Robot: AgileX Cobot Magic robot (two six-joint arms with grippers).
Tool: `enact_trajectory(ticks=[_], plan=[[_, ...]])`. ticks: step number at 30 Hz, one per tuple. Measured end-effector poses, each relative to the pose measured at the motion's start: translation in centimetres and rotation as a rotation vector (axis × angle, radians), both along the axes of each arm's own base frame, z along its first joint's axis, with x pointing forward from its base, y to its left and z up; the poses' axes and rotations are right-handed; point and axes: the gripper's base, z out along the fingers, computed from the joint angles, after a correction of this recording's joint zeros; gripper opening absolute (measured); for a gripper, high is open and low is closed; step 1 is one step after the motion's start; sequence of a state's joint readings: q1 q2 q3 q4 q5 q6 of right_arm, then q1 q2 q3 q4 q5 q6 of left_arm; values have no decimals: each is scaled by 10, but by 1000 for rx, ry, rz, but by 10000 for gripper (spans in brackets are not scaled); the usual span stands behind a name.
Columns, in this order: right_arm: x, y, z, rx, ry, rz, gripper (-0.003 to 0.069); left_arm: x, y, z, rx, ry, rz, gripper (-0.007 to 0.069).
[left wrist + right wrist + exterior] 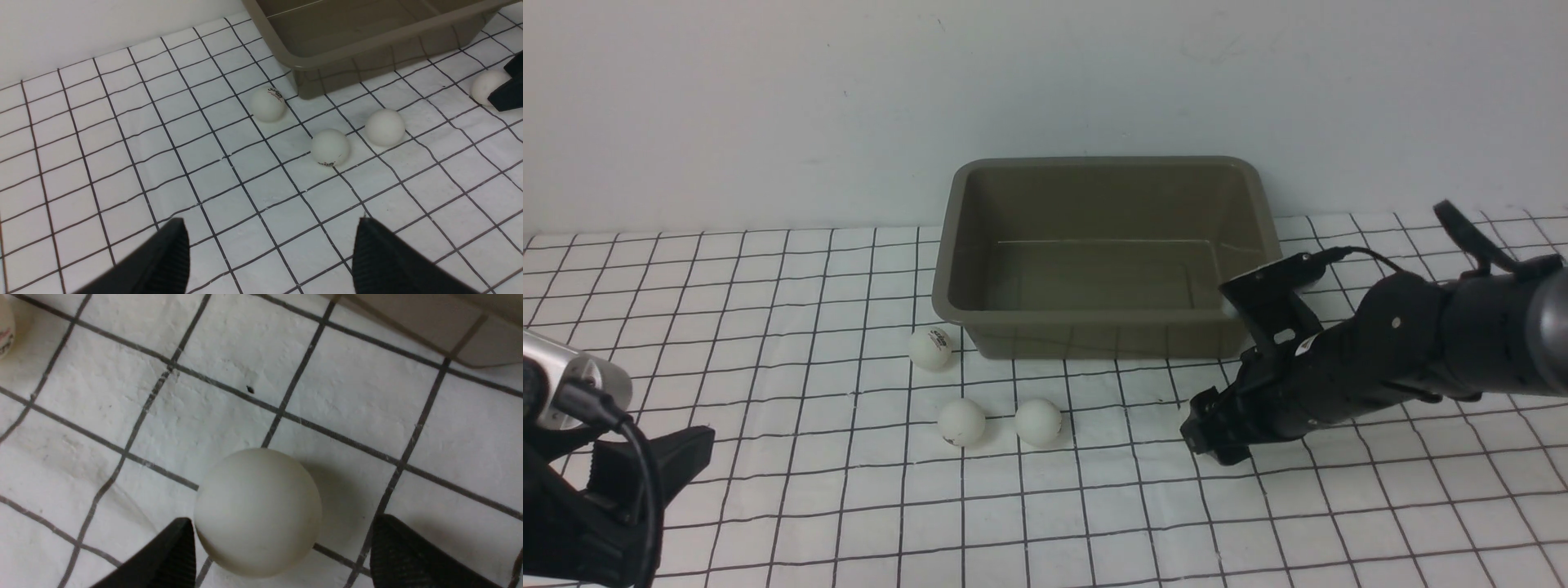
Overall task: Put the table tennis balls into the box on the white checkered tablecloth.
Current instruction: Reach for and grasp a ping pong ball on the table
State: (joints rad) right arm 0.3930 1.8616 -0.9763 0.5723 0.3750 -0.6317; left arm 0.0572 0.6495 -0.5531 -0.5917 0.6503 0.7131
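The table tennis balls [961, 421] look smooth and matt; the tablecloth [768, 327] is finely rough cloth; the box [1094, 339] is smooth, faintly glossy plastic.

White checkered tablecloth [768, 343] holds box [1094, 339], three table tennis balls [961, 421] just off its front-left corner, fourth ball [257, 510] off its front-right.

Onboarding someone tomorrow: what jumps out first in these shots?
The empty olive-grey box at the back of the white checkered tablecloth, with three table tennis balls loose near its front left corner. Then the right gripper, low before the box's right end, open jaws either side of a fourth ball.
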Motion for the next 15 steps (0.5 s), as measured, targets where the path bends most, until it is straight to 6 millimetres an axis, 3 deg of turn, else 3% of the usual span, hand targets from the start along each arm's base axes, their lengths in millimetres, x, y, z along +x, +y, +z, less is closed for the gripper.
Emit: enact_trajectory(ticks=[15], plan=[[-1, 18, -1, 33, -53, 12, 500, 0, 0, 0, 0, 0, 0, 482]])
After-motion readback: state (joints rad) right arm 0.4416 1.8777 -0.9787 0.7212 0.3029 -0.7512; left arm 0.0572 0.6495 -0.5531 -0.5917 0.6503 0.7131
